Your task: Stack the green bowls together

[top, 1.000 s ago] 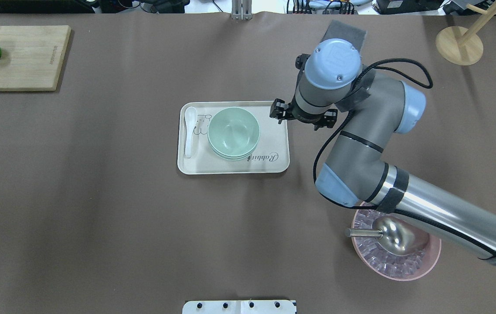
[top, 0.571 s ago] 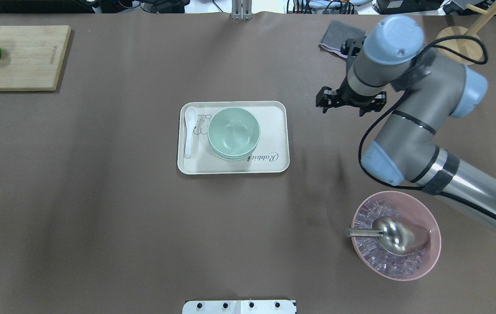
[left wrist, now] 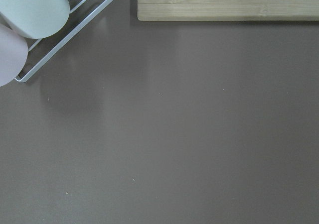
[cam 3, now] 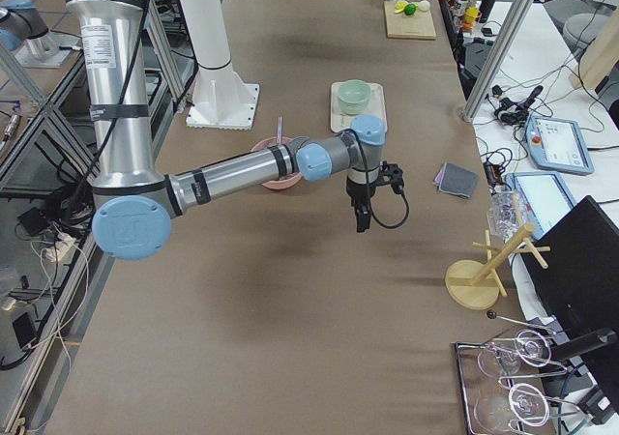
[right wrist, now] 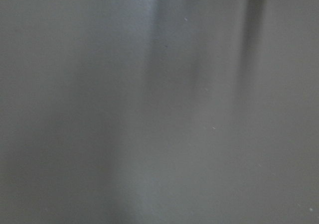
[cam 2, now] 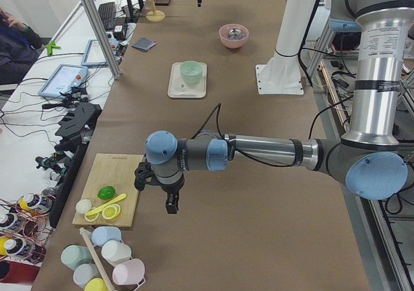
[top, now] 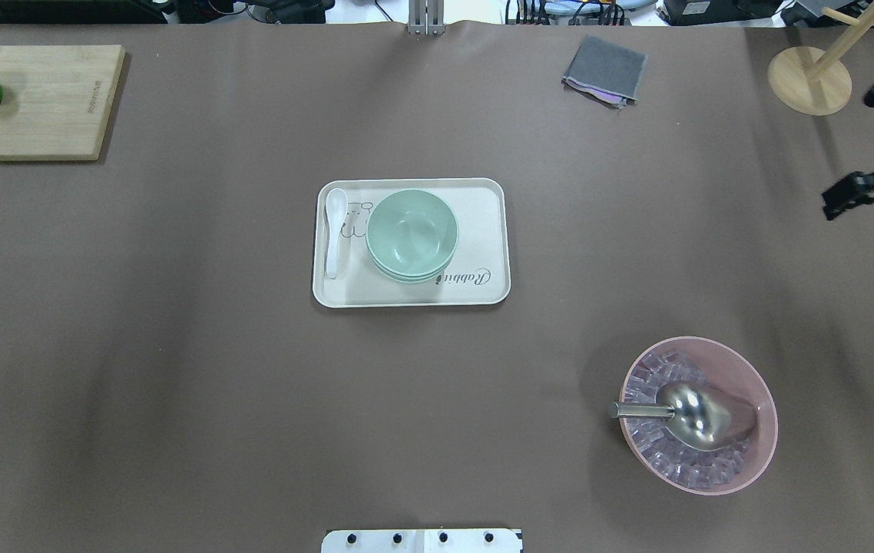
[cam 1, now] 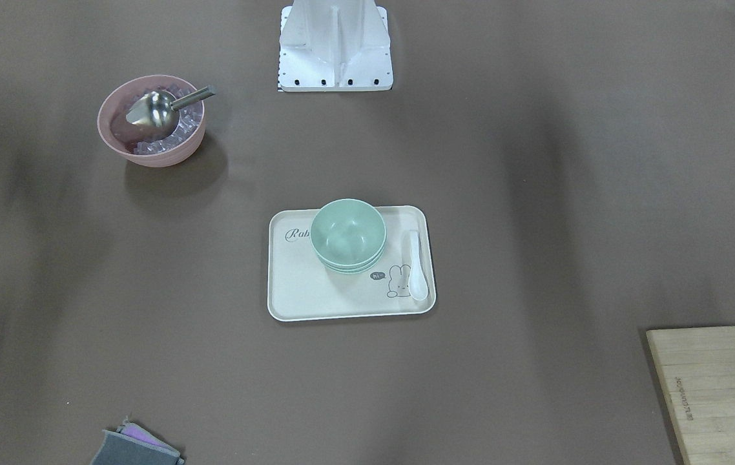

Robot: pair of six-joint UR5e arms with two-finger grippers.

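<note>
the green bowls [top: 412, 230] are nested in one stack on the tray [top: 487, 230], just beside the white spoon [top: 335, 230], so the stacking is judged done and only a clear-off is left. the right gripper [cam 3: 364, 220] is hung over bare table, well apart from the tray. it is best kept high and steered clear of the pink bowl [top: 761, 453] and the wooden stand [top: 809, 80]. the left gripper [cam 2: 171, 205] is held near the cutting board [cam 2: 119, 174], far from the stack. whether either claw is released or clenched cannot be told: the right one is cut off at the overhead edge, and its wrist view is blurred grey. the lower bowls are shown only as thin rims, so even seating cannot be confirmed.
</note>
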